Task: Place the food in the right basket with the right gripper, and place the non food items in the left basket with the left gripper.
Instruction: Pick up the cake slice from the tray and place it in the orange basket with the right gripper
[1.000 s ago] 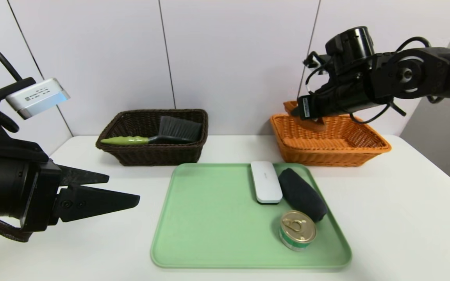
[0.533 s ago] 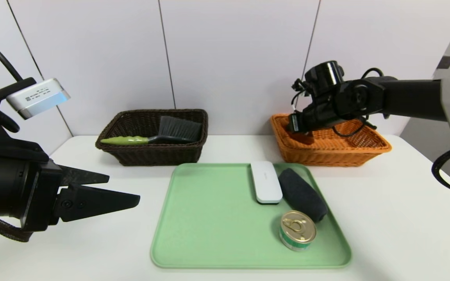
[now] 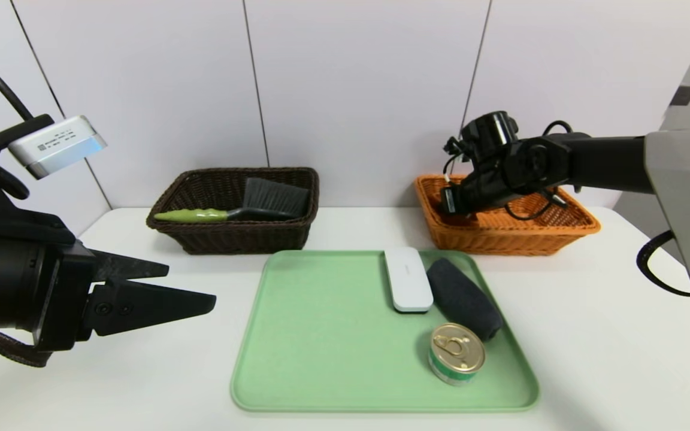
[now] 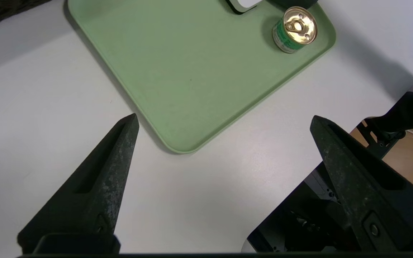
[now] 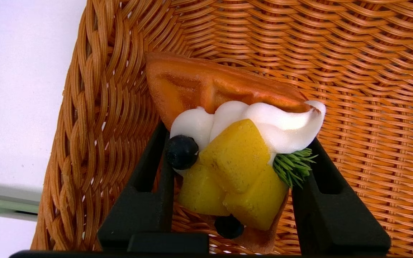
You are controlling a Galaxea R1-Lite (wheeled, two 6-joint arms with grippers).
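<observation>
Over at the right of the head view, the right gripper (image 5: pixel 238 143) is down in the orange basket (image 3: pixel 513 242), pinching a waffle topped with cream and yellow fruit (image 5: pixel 237 157); from the head view the arm hides nearly all of it, and its lower end is hard to make out. The left gripper (image 3: pixel 192 287) hangs at the left edge, fingers spread, its arm cut off by the frame. At lower centre, the green tray (image 3: pixel 321 335) holds a can (image 3: pixel 456 353), a white case (image 3: pixel 408 279) and a dark cloth-like item (image 3: pixel 463 299) I can't identify.
</observation>
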